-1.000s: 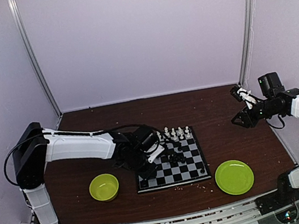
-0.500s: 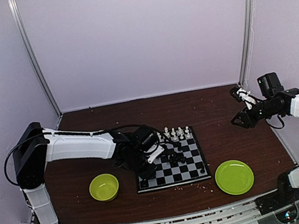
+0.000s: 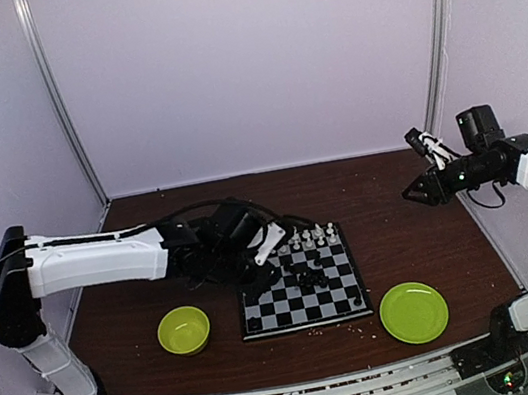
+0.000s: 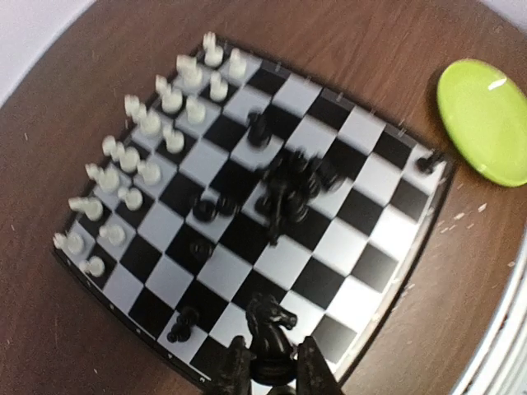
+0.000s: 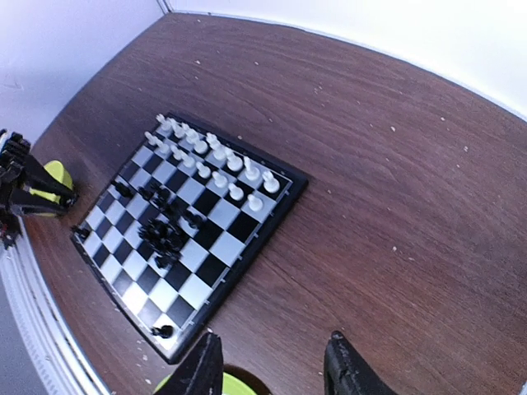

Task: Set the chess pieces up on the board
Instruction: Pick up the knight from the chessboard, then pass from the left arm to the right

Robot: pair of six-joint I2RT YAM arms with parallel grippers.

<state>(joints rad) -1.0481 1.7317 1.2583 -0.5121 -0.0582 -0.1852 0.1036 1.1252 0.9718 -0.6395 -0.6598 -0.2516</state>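
Pinches a black knight [image 4: 270, 329] in the left gripper [image 4: 269, 374] over the board's [image 4: 284, 262] left edge, with the right gripper [image 5: 272, 341] spread empty near the tabletop's right edge.

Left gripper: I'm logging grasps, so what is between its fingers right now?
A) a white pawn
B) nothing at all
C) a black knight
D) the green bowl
C: the left wrist view shows a black knight pinched between the fingers of the left gripper, at the near edge of the board.
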